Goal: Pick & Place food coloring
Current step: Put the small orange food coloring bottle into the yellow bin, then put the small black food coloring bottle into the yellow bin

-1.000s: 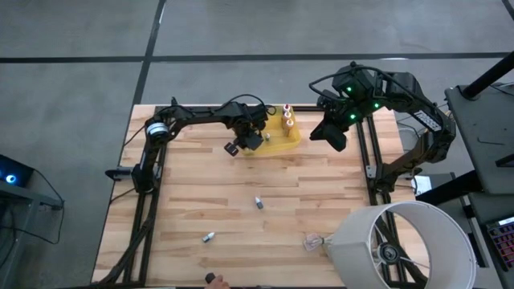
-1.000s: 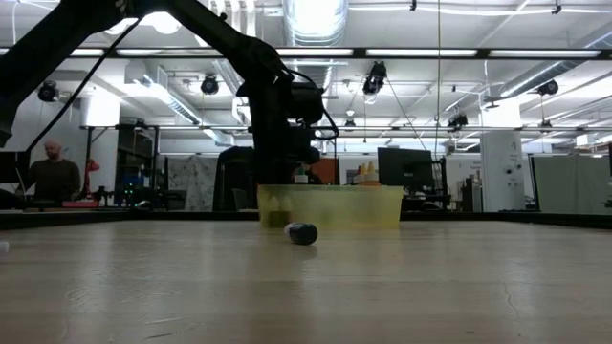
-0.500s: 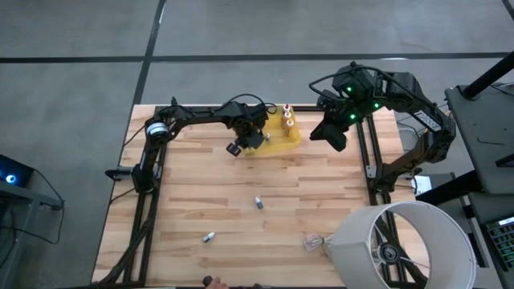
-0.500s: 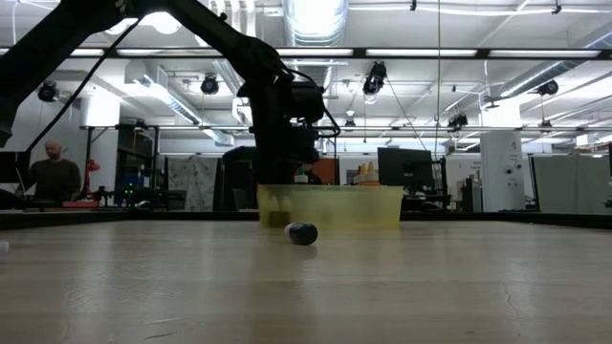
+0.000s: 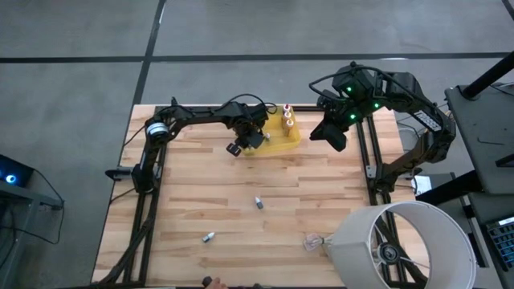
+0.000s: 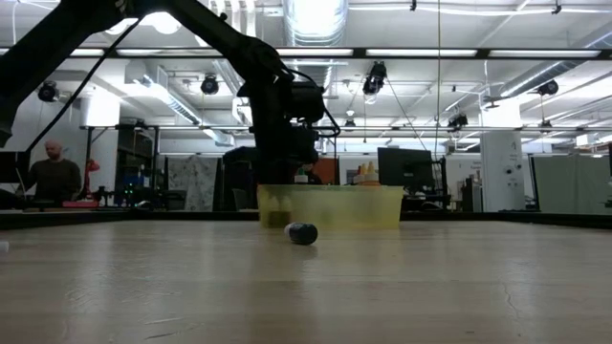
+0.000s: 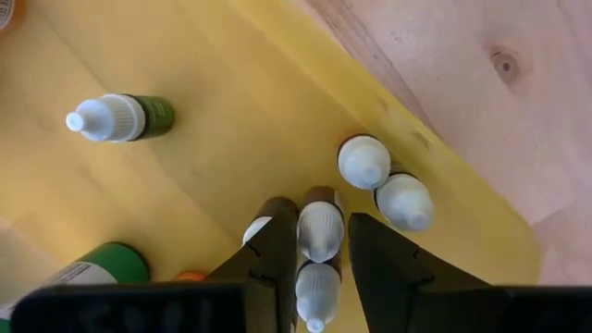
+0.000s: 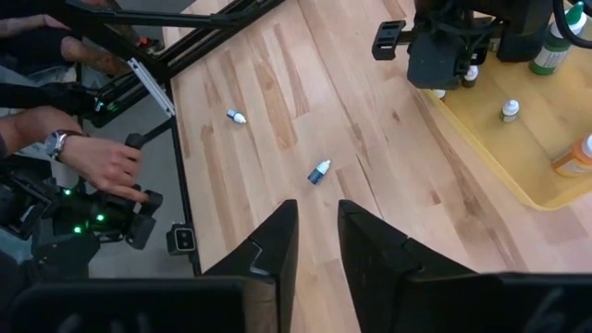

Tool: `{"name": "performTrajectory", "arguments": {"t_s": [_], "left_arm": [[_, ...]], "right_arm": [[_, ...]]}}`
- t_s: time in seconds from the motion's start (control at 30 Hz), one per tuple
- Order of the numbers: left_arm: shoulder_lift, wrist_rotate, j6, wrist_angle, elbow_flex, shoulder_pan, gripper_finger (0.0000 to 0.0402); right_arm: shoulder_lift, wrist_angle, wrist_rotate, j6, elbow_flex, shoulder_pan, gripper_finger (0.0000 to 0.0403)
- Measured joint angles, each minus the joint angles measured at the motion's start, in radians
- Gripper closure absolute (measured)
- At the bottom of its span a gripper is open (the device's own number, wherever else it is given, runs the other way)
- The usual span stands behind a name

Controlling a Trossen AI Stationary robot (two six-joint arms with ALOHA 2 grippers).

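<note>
Over the yellow tray (image 5: 291,141), the left claw (image 7: 320,242) is letting go of a little bottle (image 7: 320,228), standing it beside others. Two bottles (image 5: 259,202) are lying loose on the tabletop (image 5: 321,189). Farther right, the right claw (image 8: 317,233) is waiting, slightly parted, grasping nothing.

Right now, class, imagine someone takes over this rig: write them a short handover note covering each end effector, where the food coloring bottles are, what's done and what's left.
Left end effector: low inside the yellow tray, fingers straddling a white-capped bottle; whether it is gripped or freed is unclear.
Right end effector: empty, raised off the tray's right end, fingers slightly apart.
Done: several bottles stand or lie in the tray.
Left: two loose bottles on the table, one mid-table, one nearer the front-left.
</note>
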Motion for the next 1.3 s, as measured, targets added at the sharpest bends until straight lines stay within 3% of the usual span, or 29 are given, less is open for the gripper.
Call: {"name": "performTrajectory", "arguments": {"t_s": [1.3], "left_arm": [[0.0, -0.09, -0.043, -0.051, 0.037, -0.013, 0.0325]], "right_arm": [[0.0, 0.0, 0.0, -0.011, 0.0, 0.0, 0.0328]]}}
